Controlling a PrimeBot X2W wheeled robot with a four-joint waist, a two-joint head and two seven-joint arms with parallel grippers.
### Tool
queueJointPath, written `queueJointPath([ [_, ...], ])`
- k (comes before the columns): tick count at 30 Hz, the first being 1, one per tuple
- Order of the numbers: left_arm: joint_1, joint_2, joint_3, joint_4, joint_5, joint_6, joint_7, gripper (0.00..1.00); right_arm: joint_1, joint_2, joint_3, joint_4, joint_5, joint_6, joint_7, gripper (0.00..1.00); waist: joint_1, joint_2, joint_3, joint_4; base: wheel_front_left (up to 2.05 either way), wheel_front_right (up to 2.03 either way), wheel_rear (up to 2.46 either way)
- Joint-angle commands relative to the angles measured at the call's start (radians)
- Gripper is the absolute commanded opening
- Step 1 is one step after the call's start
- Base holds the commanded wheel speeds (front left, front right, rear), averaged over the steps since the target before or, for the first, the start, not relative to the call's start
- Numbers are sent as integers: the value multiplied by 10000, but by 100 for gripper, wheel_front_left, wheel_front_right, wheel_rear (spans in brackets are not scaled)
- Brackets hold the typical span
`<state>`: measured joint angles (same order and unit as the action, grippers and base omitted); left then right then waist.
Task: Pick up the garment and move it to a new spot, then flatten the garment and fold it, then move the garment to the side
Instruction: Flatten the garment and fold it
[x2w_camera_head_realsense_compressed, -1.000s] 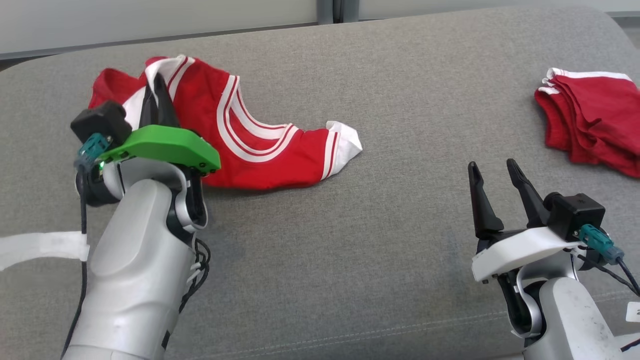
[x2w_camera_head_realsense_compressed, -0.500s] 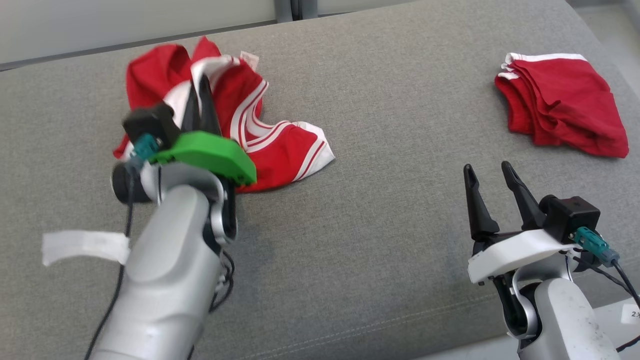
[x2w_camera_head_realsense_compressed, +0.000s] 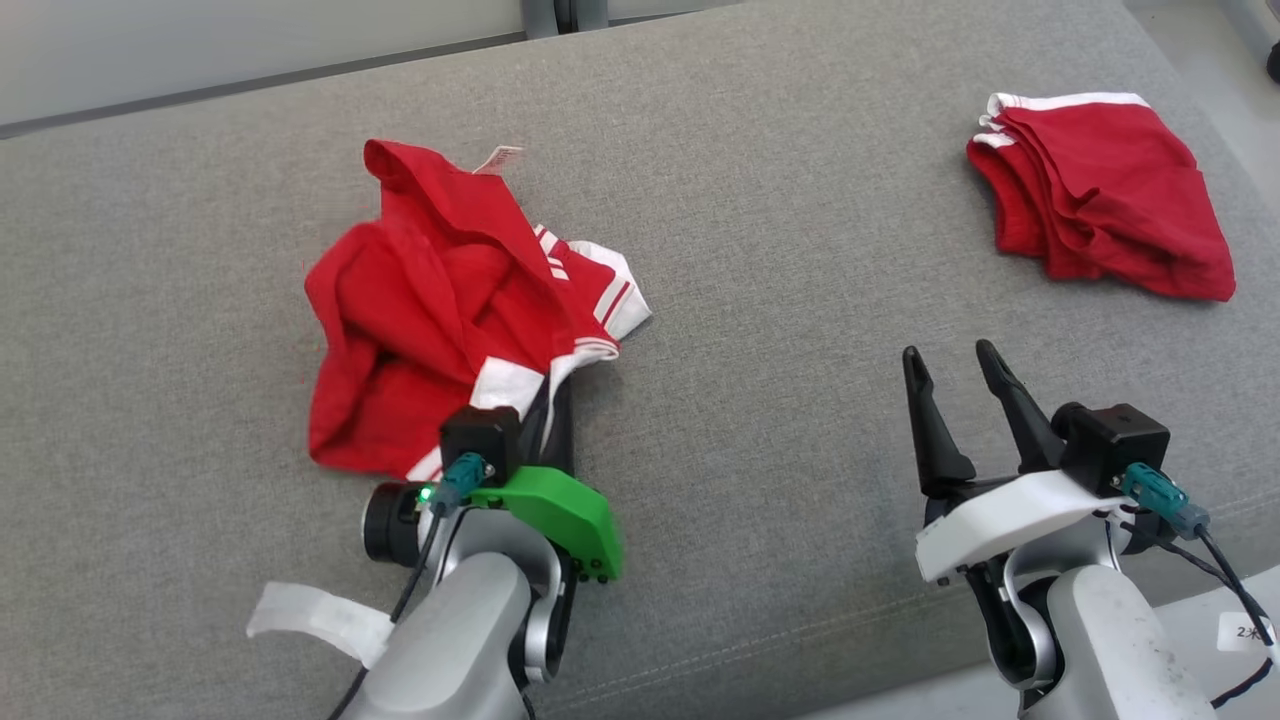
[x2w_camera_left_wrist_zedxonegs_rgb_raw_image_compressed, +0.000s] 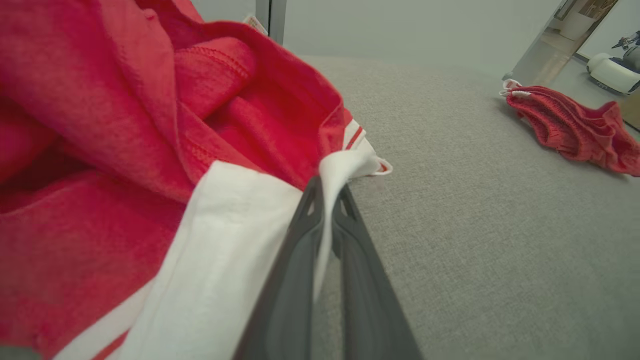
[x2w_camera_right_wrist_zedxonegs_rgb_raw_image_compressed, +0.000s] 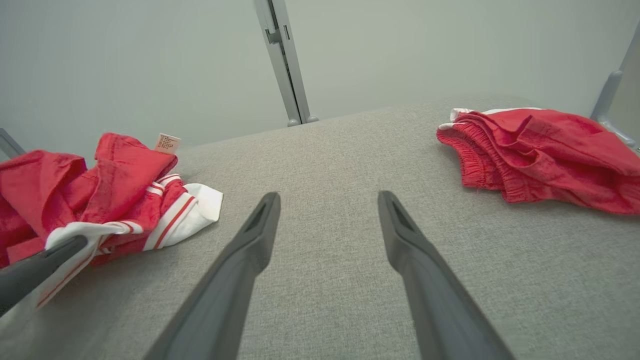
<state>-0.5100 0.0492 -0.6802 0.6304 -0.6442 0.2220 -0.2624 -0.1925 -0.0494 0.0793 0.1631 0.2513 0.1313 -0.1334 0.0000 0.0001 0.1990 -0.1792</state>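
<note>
The garment (x2w_camera_head_realsense_compressed: 440, 320) is a red shirt with white striped trim, lying crumpled left of centre on the grey cushion (x2w_camera_head_realsense_compressed: 760, 300). My left gripper (x2w_camera_head_realsense_compressed: 558, 392) is at its near right edge, shut on a fold of the white trim. In the left wrist view the two fingers pinch that white hem (x2w_camera_left_wrist_zedxonegs_rgb_raw_image_compressed: 345, 165) at the left gripper's tips (x2w_camera_left_wrist_zedxonegs_rgb_raw_image_compressed: 327, 184), with the red garment (x2w_camera_left_wrist_zedxonegs_rgb_raw_image_compressed: 125, 125) bunched up to the left. My right gripper (x2w_camera_head_realsense_compressed: 948, 352) hovers open over bare cushion at the lower right, well away from the garment (x2w_camera_right_wrist_zedxonegs_rgb_raw_image_compressed: 110, 200); nothing sits in the right gripper (x2w_camera_right_wrist_zedxonegs_rgb_raw_image_compressed: 328, 196).
A second red piece, folded shorts with white trim (x2w_camera_head_realsense_compressed: 1100, 200), lies at the far right of the cushion (x2w_camera_right_wrist_zedxonegs_rgb_raw_image_compressed: 540, 155). A white strip (x2w_camera_head_realsense_compressed: 310, 620) hangs by my left forearm. The cushion's front seam (x2w_camera_head_realsense_compressed: 800, 640) runs near the bottom. A pale wall stands behind.
My left gripper has pulled back toward me and to the right, dragging the garment with it; the shirt went from spread out to a bunched heap. The head camera has also shifted.
</note>
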Motion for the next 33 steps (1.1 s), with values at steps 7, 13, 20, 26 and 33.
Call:
queueJointPath([
  [7,149,35,-1541,7,-790,228,6,100,-83,-21,425,358,460,-11,63,100,0,-1,-295,184,0,0,0],
  [13,167,36,-2479,-291,-1383,281,9,100,-12,-22,607,750,911,-11,37,100,0,-1,-539,585,0,0,0],
  [20,428,40,-2201,-1202,-1289,615,-24,100,41,-19,854,1189,1488,-11,161,100,0,-1,-802,1155,0,0,0],
  [26,1031,401,-1210,-2269,-560,860,-13,100,-367,-24,1872,1786,1242,-10,547,100,0,-1,-782,1792,0,0,0],
  [33,1656,565,-402,-3181,-65,932,-14,100,-958,-34,2804,2651,1166,-10,1174,100,0,-1,-707,2693,0,0,0],
])
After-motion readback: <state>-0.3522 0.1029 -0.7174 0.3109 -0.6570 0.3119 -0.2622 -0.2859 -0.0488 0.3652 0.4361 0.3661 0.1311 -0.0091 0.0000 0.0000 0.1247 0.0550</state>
